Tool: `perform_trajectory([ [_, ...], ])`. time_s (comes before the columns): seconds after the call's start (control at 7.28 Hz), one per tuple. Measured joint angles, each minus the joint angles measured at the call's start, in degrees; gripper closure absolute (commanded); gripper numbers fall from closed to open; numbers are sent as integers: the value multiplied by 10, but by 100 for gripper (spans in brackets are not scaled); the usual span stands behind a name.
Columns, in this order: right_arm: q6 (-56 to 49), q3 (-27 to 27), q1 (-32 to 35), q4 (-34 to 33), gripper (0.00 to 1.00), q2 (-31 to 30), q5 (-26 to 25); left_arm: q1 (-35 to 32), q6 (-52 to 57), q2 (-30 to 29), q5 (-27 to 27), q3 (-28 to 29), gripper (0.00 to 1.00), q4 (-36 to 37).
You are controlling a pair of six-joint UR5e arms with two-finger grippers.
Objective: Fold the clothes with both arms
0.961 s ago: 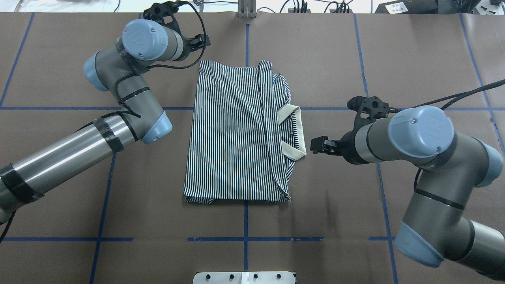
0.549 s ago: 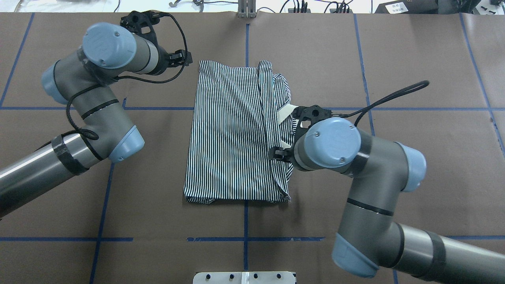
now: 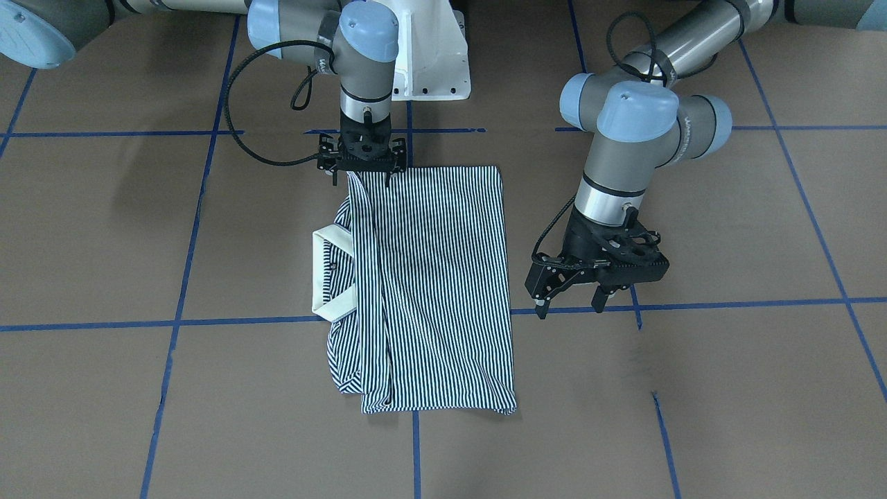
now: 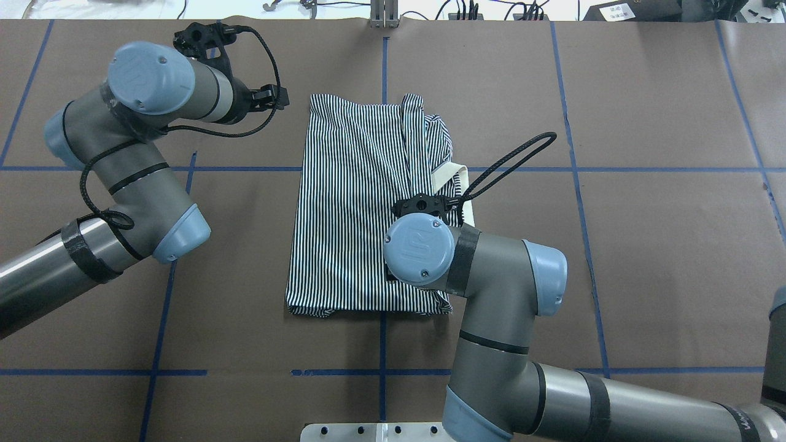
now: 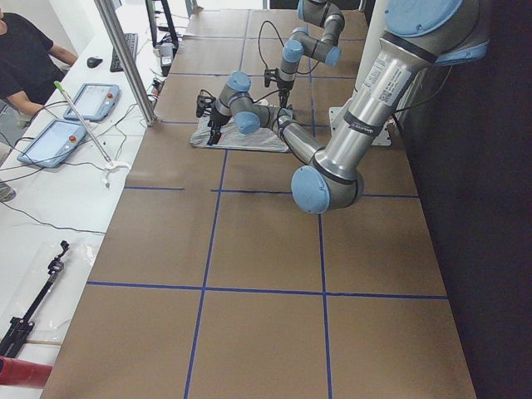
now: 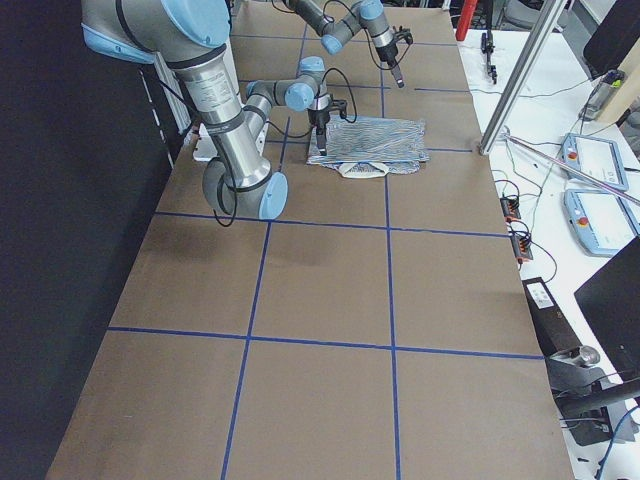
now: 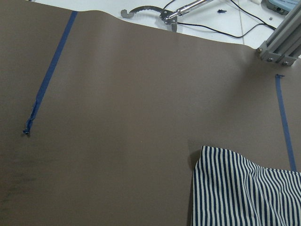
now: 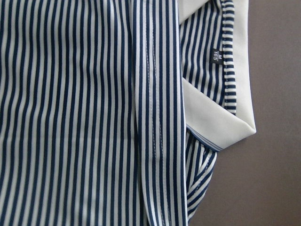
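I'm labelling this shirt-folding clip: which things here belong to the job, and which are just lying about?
Job in hand:
- striped polo shirt
- left pincer, open, beside the shirt
- right pincer, open, at the shirt's edge nearest the robot

Lying about:
- white pedestal base
- tablet on the side bench
- metal tool beyond the table's far edge
- blue tape lines

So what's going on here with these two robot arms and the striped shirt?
The two arms are partway through folding a striped polo shirt. It lies on the table, already folded into a rough rectangle, with its cream collar sticking out on one side. The right gripper points straight down over the shirt's edge nearest the robot's base. It looks open and is not lifting any cloth. The left gripper hangs open above bare table beside the shirt, touching nothing.
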Motion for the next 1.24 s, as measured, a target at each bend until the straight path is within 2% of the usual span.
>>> perform_trajectory([
  [0.41, -80, -26, -1, -8, 0, 0, 6, 1, -1, 0, 1, 2, 0, -1],
  [1.24, -113, -37, 6, -8, 0, -8, 21, 4, -6, 0, 2, 2, 0, -6],
])
